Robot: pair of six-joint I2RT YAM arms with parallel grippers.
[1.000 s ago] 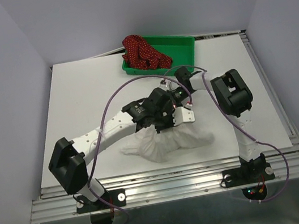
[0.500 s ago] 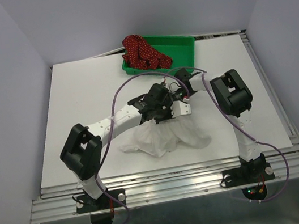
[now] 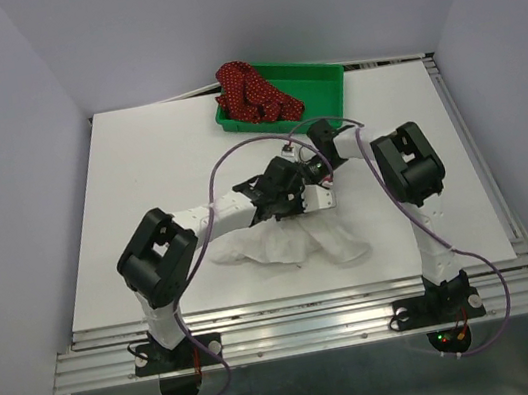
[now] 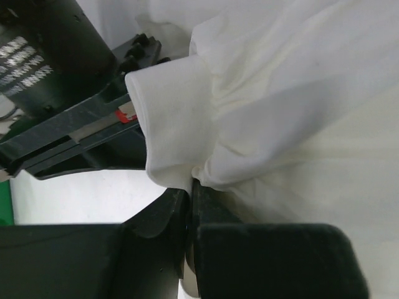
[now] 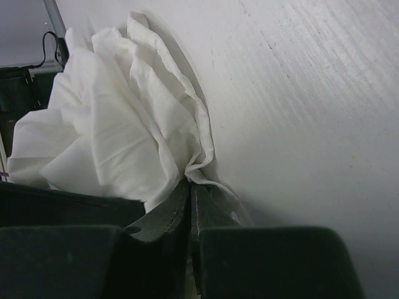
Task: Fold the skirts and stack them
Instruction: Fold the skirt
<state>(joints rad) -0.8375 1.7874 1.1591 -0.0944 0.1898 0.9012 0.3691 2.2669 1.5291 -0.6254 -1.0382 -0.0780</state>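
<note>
Both sets of jaws clamped on the white skirt; red dotted skirt in the green tray.

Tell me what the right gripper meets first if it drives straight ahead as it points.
The white skirt pinched in its jaws; beyond that fold, probably bare table, though depth is unclear.

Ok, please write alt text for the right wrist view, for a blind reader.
The right fingers are shut on a fold of the white skirt. The rest of the skirt is bunched at the left; the white table fills the right.
</note>
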